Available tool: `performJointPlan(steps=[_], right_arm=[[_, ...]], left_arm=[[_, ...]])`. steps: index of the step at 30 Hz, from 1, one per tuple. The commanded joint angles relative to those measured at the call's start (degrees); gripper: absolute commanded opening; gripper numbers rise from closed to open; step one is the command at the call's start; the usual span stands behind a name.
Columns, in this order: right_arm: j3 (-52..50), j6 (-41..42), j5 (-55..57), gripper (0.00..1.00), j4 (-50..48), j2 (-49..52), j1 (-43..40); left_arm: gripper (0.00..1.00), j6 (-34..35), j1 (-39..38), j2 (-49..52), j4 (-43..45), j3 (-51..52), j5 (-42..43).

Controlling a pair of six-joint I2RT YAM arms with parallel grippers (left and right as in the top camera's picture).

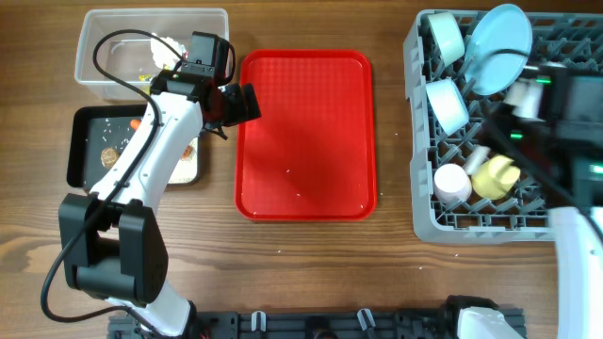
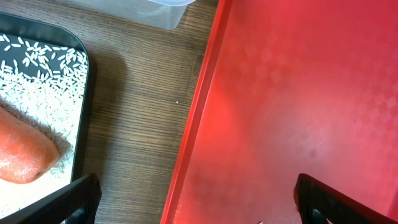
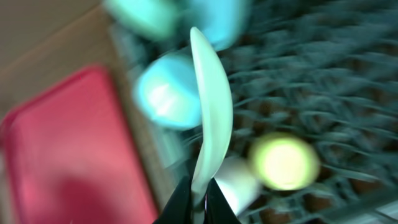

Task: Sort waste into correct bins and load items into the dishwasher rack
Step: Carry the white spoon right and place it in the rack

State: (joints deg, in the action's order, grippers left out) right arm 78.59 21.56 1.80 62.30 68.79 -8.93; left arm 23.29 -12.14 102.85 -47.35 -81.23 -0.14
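- Wooden desk (image 1: 377,254) from edge to edge, with a flat red tray (image 1: 304,132) sitting pretty much dead centre.
- Top left is the clear tub (image 1: 104,47) with what looks like crumpled white tissue (image 1: 165,44) inside. Can't make out much else in there.
- Just below it is the black tray (image 1: 85,141). It's got loose rice (image 2: 43,74) scattered over the bottom, the orange carrot (image 2: 22,152) lying on top of the grains, and a small brown lump (image 1: 108,155) nearby.
- Left end effector (image 2: 196,202) hovers over the left rim of the red tray, fingers spread wide and nothing between them.
- A couple of white specks (image 1: 287,171) sit on the red tray, too small to say what they are.
- Over on the right is the big grey rack (image 1: 424,221). The light-blue plate (image 1: 497,47) stands near its top edge. One pale bowl (image 1: 445,35) is beside the plate, and a second bowl (image 1: 447,104) sits below that.
- White cup (image 1: 452,184) and yellow cup (image 1: 497,174) sit side by side lower in the rack.
- Right end effector (image 3: 199,199) is above the rack, fingers pressed together and pinching the white knife (image 3: 211,106) by its handle. The wrist view is blurry, but the knife is obvious.
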Motion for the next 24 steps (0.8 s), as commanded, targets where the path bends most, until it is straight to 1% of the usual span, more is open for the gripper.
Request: performJointPlan(steps=[1, 3, 6, 9, 11, 15, 20, 24], right_arm=[[0.42, 0.63, 1.14, 0.04, -0.94, 1.90, -9.90], [0.42, 1.40, 1.11, 0.04, -2.56, 4.39, -13.81], [0.42, 5.68, 1.01, 0.04, -4.33, 8.22, -17.11], [0.42, 7.58, -4.11, 0.04, -8.61, 12.98, -19.32], [0.42, 9.49, -7.06, 0.04, -11.61, 16.04, -19.43], [0.42, 16.39, -6.99, 0.04, -15.58, 22.27, -19.17], [0.42, 25.05, -6.80, 0.04, -17.05, 28.41, -19.17], [0.42, 26.45, -6.71, 0.04, -16.83, 29.51, -19.17]], left_arm=[[1.00, 0.79, 0.33, 0.00, 0.15, -0.20, 0.09], [1.00, 0.79, 0.33, 0.00, 0.15, -0.20, 0.11], [1.00, 0.79, 0.33, 0.02, 0.15, -0.20, 0.11], [1.00, 0.79, 0.33, 0.02, 0.15, -0.20, 0.11], [1.00, 0.79, 0.33, 0.02, 0.15, -0.20, 0.11], [1.00, 0.79, 0.33, 0.02, 0.15, -0.20, 0.11], [1.00, 0.79, 0.33, 0.00, 0.15, -0.20, 0.11], [1.00, 0.79, 0.33, 0.00, 0.15, -0.20, 0.11]])
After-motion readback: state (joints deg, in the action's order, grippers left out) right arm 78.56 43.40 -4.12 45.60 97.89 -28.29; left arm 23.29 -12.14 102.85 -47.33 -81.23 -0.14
